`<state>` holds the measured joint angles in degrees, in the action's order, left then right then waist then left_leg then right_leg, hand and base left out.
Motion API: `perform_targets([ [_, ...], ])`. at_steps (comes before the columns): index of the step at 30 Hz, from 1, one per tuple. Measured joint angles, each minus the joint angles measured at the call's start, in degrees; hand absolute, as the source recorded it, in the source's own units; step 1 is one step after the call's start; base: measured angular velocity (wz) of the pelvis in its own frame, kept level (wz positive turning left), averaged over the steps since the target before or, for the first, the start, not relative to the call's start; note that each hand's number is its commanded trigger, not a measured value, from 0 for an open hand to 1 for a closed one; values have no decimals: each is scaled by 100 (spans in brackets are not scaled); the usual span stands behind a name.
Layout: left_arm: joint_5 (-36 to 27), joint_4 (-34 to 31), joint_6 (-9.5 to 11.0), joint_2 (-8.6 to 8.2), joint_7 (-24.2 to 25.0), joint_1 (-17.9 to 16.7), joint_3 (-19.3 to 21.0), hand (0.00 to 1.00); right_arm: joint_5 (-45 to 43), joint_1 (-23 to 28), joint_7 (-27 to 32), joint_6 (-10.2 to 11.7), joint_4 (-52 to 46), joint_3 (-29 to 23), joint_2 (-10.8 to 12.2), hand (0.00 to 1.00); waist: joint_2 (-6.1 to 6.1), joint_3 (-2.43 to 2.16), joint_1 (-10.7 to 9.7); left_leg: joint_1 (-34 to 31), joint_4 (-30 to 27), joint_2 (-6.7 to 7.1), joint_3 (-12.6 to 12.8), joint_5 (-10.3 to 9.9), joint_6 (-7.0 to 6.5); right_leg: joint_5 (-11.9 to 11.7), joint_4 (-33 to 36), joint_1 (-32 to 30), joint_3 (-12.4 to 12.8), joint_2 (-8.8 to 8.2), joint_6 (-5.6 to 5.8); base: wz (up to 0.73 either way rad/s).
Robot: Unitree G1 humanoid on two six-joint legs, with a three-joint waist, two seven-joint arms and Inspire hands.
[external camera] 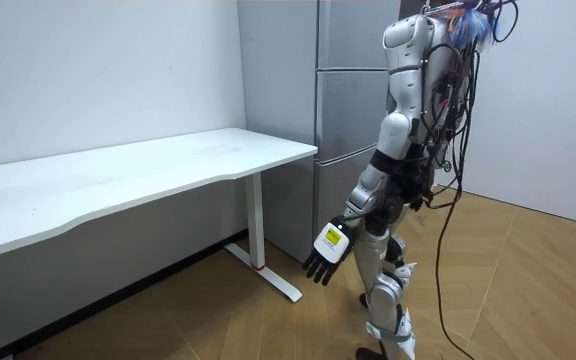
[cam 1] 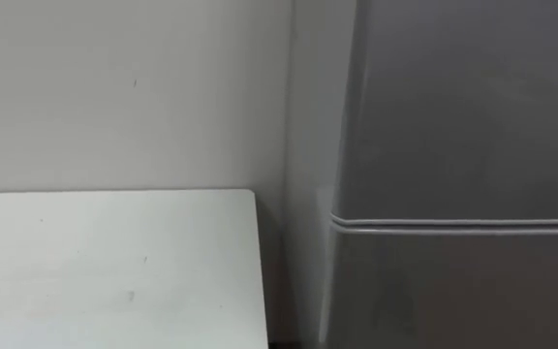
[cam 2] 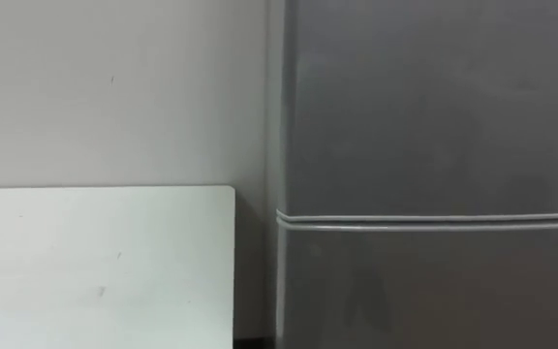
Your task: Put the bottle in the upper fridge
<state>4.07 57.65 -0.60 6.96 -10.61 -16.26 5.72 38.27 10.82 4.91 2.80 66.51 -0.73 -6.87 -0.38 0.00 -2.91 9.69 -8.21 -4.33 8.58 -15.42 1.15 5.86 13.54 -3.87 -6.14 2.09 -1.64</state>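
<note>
1. The fingers (external camera: 315, 271) of the left hand (external camera: 330, 247) hang straight and loose and point down toward the wooden floor (external camera: 528, 300). They hold nothing. We see this hand low in the middle of the room view, at the end of an arm hanging beside the robot's thigh.
2. The robot stands upright on the floor, right of centre in the room view, and faces the fridge (external camera: 353, 110) from close by.
3. The fridge is a tall grey cabinet in the upper middle of the room view, beside the pale wall (external camera: 98, 70). Its doors are shut.
4. In the eye views the fridge takes up the right half of the frame. A pale seam (cam 1: 453, 223) runs level across it, a little below mid-height. It parts the upper door (cam 1: 463, 107) from the door below (cam 1: 453, 291).
5. A white table (cam 1: 114, 262) sits in the lower left of the eye views. Its right edge is near the fridge's side, with a narrow dark gap between the 2. In the room view the table reaches from the left edge of the frame almost to the fridge and stands on a white leg (external camera: 258, 225).
6. We cannot tell where the bottle is.
</note>
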Motion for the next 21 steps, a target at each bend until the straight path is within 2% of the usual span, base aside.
perform_targets([
  [2, -2, 47, 35, -13, -1, 59, -43, 0, -387, -55, -242, -55, 59, 248, 8, 0, -8, 7, 39, -1, -1, -2, -19, 1, 0, -22, -20, 19, -18, -1, 3, 5],
  [8, -4, 290, 149, -54, -61, 196, -151, 0, -944, -89, -524, -25, 99, 329, -10, 0, -12, 14, 43, -1, 41, -7, -88, 2, -8, -90, -214, 141, -43, 16, 42, 6],
  [21, -6, 428, 199, -73, -176, 240, -169, 0, -986, -77, -695, -25, 100, 338, -11, 0, -36, 35, 50, -1, 46, -7, -74, 0, -15, -101, -379, 199, -36, 21, 77, 0],
])
